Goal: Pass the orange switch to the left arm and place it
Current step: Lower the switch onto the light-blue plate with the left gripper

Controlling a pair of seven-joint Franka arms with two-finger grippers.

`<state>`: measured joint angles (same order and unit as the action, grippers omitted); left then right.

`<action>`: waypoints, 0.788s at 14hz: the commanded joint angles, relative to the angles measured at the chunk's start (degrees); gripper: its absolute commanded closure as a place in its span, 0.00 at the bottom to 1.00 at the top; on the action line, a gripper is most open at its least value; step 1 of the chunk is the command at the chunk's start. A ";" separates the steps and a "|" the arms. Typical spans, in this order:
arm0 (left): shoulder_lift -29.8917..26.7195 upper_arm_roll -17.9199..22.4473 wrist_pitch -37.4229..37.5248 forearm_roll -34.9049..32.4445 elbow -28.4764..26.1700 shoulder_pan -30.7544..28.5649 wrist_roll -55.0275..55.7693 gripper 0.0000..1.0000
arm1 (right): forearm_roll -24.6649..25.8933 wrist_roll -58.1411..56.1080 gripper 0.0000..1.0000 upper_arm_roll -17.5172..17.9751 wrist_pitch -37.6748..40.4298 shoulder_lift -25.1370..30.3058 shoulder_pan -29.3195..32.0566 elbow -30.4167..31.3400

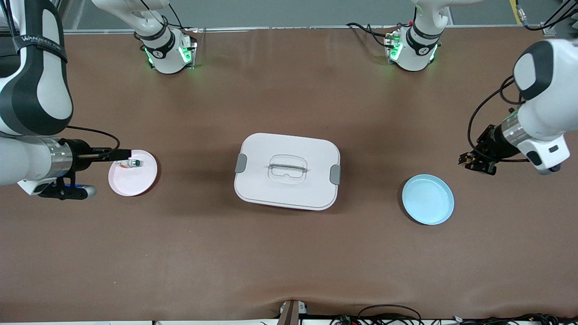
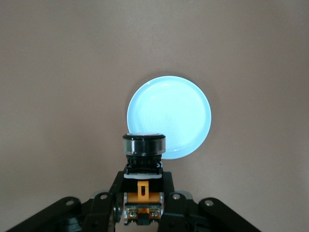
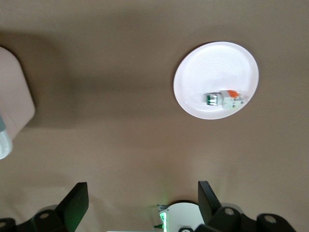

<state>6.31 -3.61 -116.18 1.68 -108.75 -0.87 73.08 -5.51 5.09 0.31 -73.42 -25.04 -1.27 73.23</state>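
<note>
The orange switch (image 2: 144, 166) sits clamped in the left gripper (image 1: 473, 161), cap pointing out past the fingertips, in the air just beside the one blue plate (image 1: 428, 199). The right gripper (image 1: 124, 154) moves, open, high beside the one pink plate (image 1: 132, 173), which holds one green-capped switch (image 1: 135, 163). One box (image 1: 287, 170) lies between the plates.

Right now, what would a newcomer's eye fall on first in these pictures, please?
The white box at the table's middle, between a pink plate and a blue plate. The left gripper is shut on the orange switch above bare table beside the blue plate; the right gripper, open, moves near the pink plate.
</note>
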 commanded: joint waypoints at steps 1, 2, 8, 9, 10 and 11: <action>3.25 -0.17 -3.95 -2.20 -1.20 -0.19 4.42 1.00 | 4.61 -0.87 0.00 1.01 1.78 1.22 0.39 0.16; 4.83 -0.26 -5.71 -3.87 -1.20 -0.10 6.53 1.00 | 6.81 -1.04 0.00 1.09 1.79 1.39 0.39 0.16; 13.28 -0.34 -13.97 -7.22 -1.11 0.34 13.40 1.00 | 10.25 -1.13 0.00 1.10 3.28 0.96 0.66 0.33; 14.59 -0.26 -15.38 -7.22 -0.94 0.51 13.49 1.00 | 10.78 -1.13 0.00 1.10 3.28 0.96 0.57 0.33; 15.74 -0.26 -16.52 -7.22 -1.03 1.04 13.58 1.00 | 11.48 -1.13 0.00 1.18 3.28 0.87 0.48 0.33; 16.53 -0.17 -16.97 -7.22 -1.03 1.22 13.75 1.00 | 11.49 -1.13 0.00 1.18 3.28 0.78 0.65 0.33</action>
<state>21.24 -3.83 -131.74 -4.14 -110.35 -0.42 85.05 4.31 4.74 0.68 -70.60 -24.49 -1.27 73.31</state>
